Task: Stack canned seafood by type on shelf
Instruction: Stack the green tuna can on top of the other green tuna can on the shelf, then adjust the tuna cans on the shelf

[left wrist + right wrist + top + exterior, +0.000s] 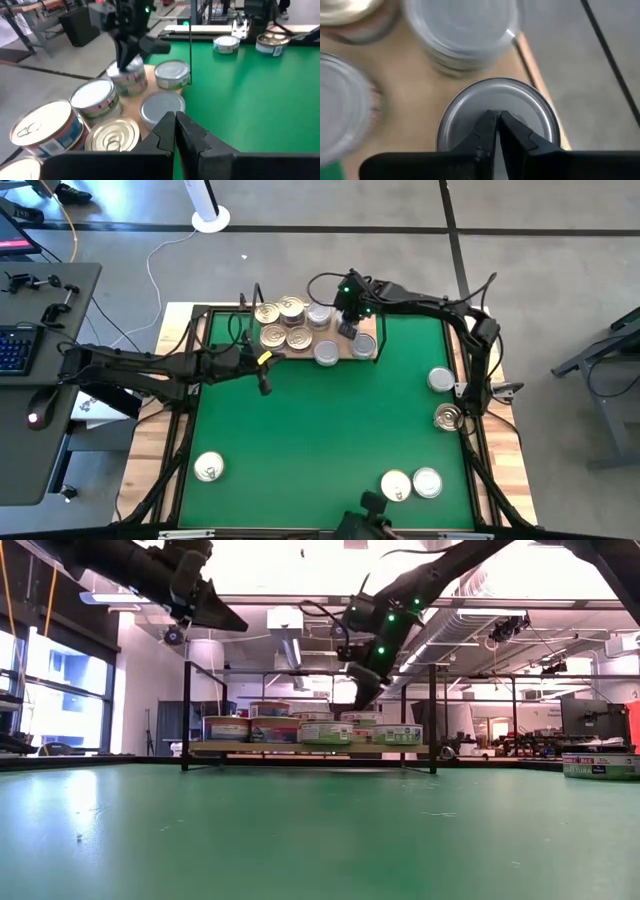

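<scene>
A placing step is judged to be wrapping up at the shelf [345,351]. The right gripper [496,120] is hung directly above a silver-lidded can [492,107] on the board, its fingers pressed together and empty, nothing pinched between them. In the low view the same gripper [362,692] is seen reaching down to the tops of the row of tins.

The left gripper [175,131] is held just off the shelf's near edge over the green mat [320,440], fingers likewise pressed together, nothing carried.

The shelf is loaded by type: gold-lidded cans [283,323] are grouped at one end, silver-lidded cans [328,352] at the other, some doubled up.

Loose cans are left on the mat: two by the right edge [441,380], a pair near the front [411,484], and one front-left [208,468].

Next, the right arm would have to be lifted away, the fingers spread, and one of the stray cans taken by its rim, with lid colour matched before it is stacked.
</scene>
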Motion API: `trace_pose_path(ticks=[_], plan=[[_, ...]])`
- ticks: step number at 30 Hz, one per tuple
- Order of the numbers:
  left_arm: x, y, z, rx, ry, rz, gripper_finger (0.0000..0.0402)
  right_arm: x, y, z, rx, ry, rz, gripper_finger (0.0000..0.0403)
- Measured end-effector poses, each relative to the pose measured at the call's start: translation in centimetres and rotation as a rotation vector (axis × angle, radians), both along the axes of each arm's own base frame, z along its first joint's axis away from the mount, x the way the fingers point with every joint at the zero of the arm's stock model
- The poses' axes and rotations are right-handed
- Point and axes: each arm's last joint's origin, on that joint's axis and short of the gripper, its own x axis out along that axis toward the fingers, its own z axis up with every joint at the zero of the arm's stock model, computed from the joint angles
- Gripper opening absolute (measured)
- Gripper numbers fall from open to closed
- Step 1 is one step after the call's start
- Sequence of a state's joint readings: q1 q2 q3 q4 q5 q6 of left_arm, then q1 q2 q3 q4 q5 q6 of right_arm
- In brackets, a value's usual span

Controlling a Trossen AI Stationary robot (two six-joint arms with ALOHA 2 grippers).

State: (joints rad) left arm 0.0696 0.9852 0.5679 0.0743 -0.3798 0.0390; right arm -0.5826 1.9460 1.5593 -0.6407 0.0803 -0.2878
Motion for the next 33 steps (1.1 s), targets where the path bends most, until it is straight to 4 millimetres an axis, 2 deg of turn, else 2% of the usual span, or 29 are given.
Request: trace_pose_path(ticks=[9,18,23,26,29,33], plan=[[0.0,0.0,0.0,-0.002,-0.003,-0.001,0.0000,-1.4,-1.6,-0.1,-0.025,0.046,-0.075,0.0004],[0.0,0.0,0.0,-0.002,-0.001,-0.001,0.0000,-2.1,-1.2,0.8,-0.082,0.104,-0.083,0.0004],[0.0,0.0,0.0,-0.002,-0.002,-0.001,0.0000,-2.1,-1.0,2.4,-0.121,0.033,-0.083,0.0004],[0.0,0.0,0.0,-0.002,-0.003,-0.001,0.0000,-1.3,-0.7,2.9,-0.128,-0.051,-0.047,0.0004],[0.0,0.0,0.1,-0.002,-0.005,-0.001,0.0000,0.1,-0.5,2.9,-0.057,-0.209,0.053,0.0004],[0.0,0.0,0.1,-0.004,-0.006,0.000,0.0000,2.3,-0.5,2.0,-0.008,-0.371,0.143,0.0002]])
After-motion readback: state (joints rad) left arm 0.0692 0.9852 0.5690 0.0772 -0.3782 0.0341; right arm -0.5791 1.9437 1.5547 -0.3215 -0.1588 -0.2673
